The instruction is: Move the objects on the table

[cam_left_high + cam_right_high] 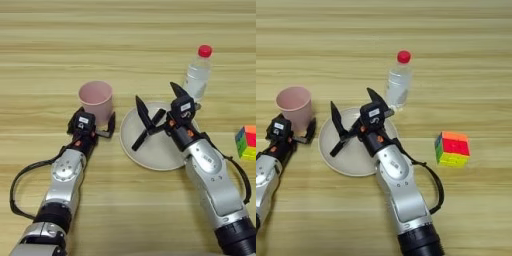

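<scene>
A pale pink cup (96,99) stands upright on the table (125,30) at centre left. My left gripper (95,125) is right in front of its base, open, with one finger (110,126) just right of the cup. A slim black pen (145,135) slants across a beige plate (150,161). My right gripper (155,91) is over the plate, open wide, and the pen's upper end reaches close to its palm. A clear bottle (197,77) with a red cap stands upright just behind the right gripper.
A multicoloured puzzle cube (452,149) lies on the table to the right of my right arm. Black cables loop beside both forearms. Bare wood stretches across the far half of the table.
</scene>
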Robot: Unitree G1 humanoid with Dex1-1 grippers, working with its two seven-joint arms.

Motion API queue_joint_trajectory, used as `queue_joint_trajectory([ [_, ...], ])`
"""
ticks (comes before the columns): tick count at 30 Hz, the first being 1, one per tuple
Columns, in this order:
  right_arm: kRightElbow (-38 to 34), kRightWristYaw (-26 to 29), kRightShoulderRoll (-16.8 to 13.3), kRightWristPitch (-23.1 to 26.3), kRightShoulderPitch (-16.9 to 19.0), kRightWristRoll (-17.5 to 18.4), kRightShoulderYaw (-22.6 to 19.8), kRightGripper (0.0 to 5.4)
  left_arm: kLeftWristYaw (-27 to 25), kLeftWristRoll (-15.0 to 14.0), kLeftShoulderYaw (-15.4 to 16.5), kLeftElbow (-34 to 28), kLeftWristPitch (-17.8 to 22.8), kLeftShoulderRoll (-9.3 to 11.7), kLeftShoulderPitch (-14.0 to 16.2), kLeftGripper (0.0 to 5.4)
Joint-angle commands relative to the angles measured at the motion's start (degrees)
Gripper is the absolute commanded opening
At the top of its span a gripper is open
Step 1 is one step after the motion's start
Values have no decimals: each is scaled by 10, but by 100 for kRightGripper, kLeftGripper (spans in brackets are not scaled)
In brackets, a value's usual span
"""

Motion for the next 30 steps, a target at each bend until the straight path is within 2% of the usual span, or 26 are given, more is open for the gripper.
queue_joint_trajectory([
  [1, -1, -4, 4, -3, -6, 0, -6, 540, 4, 7, -1, -2, 6, 3, -4, 539],
  [25, 14, -6, 5, -7, -9, 1, -21, 540, 6, 9, -8, -86, 31, 6, 21, 539],
  [30, 15, -32, -4, -17, -18, -25, -37, 540, 7, 10, -9, -91, 34, 6, 23, 539],
])
